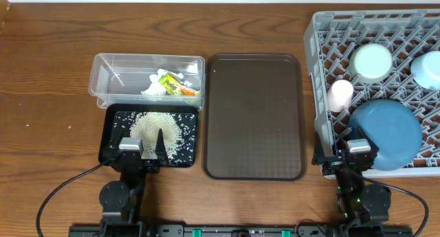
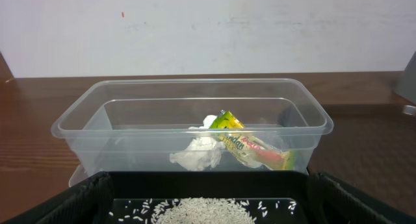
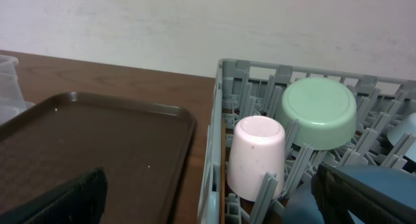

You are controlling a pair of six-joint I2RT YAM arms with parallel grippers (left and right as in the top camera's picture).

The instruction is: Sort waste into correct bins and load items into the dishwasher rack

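Note:
White rice (image 1: 155,129) lies heaped in the black tray (image 1: 113,127), also in the left wrist view (image 2: 201,211). The clear tub (image 1: 110,75) behind it holds a crumpled tissue (image 2: 198,152) and a yellow-green wrapper (image 2: 250,145). The grey rack (image 1: 323,58) on the right holds a blue plate (image 1: 388,134), a mint bowl (image 3: 318,110), a light-blue bowl (image 1: 427,69) and an upturned pink cup (image 3: 255,156). My left gripper (image 1: 141,146) is open and empty over the black tray's near edge. My right gripper (image 1: 359,142) is open and empty at the rack's near left corner.
A large brown serving tray (image 1: 254,117) lies between the bins and the rack, with nothing on it. Wooden table shows all round. Both arm bases and their cables sit at the table's front edge.

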